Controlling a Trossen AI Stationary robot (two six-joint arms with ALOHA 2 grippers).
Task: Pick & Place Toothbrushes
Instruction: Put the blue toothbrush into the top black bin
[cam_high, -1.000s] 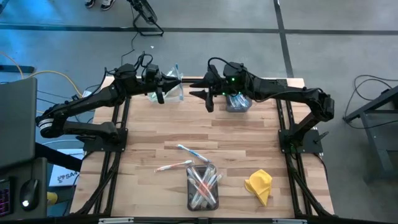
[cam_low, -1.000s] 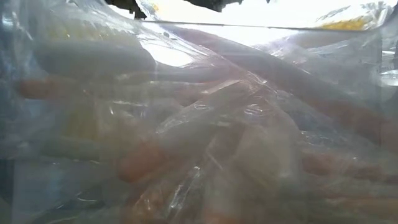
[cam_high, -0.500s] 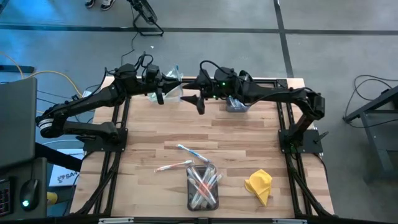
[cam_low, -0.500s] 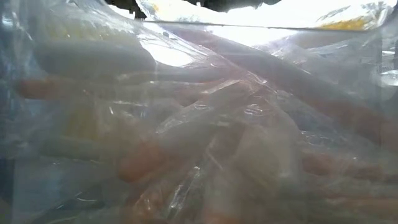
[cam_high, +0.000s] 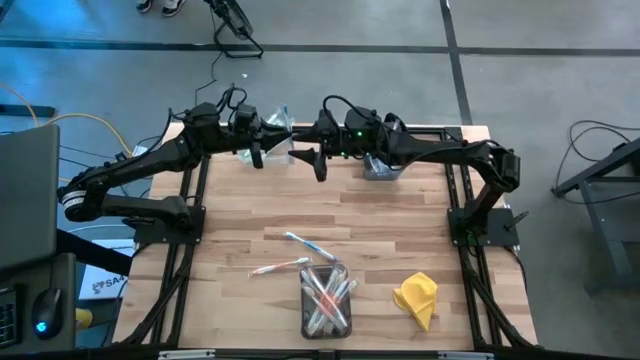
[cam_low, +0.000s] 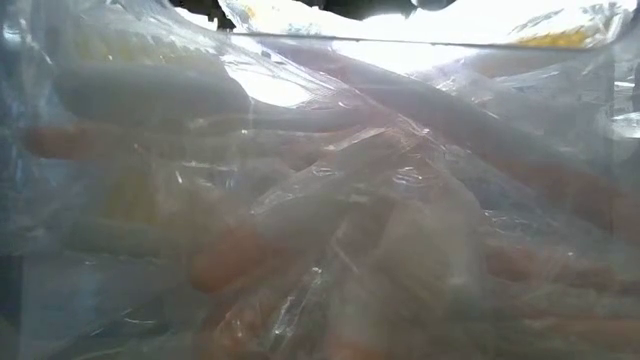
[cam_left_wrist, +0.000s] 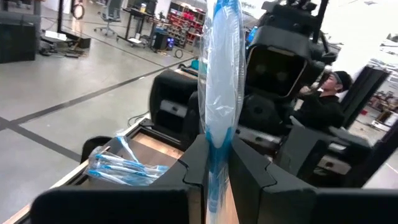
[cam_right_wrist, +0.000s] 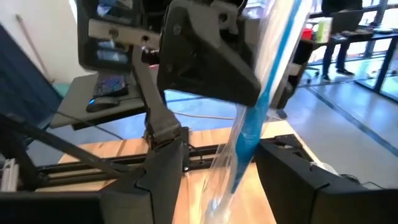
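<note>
One toothbrush (cam_left_wrist: 221, 68), blue and white in a clear wrapper, stands roughly upright above the table's far edge. My left gripper (cam_left_wrist: 216, 149) (cam_high: 272, 135) is shut on it. My right gripper (cam_right_wrist: 224, 158) (cam_high: 306, 156) faces it from the table's right, open. Its fingers stand on either side of the wrapped toothbrush (cam_right_wrist: 249, 134) without touching it. Two loose toothbrushes (cam_high: 300, 243) lie flat on the table near the front. More fill a clear bin (cam_high: 326, 300) there, which blocks the low view. My left gripper pinches the wrapped toothbrush between its two fingers at the lower part of the handle (cam_left_wrist: 216, 163). The fingers come level from the table's left and lie across the brush. The brush is lifted clear of the table, and most of its length stands above the fingers.
A bin of blue wrapped toothbrushes (cam_high: 382, 166) sits at the far right, under my right arm. A clear plastic bag lies at the far left, below my left gripper. A yellow cloth (cam_high: 417, 298) lies near the front right. A person (cam_left_wrist: 326, 99) stands beyond the table.
My right gripper has moved toward the table's left, up to the toothbrush held by my left gripper, and has sunk a little. My left gripper and the toothbrush have kept still.
</note>
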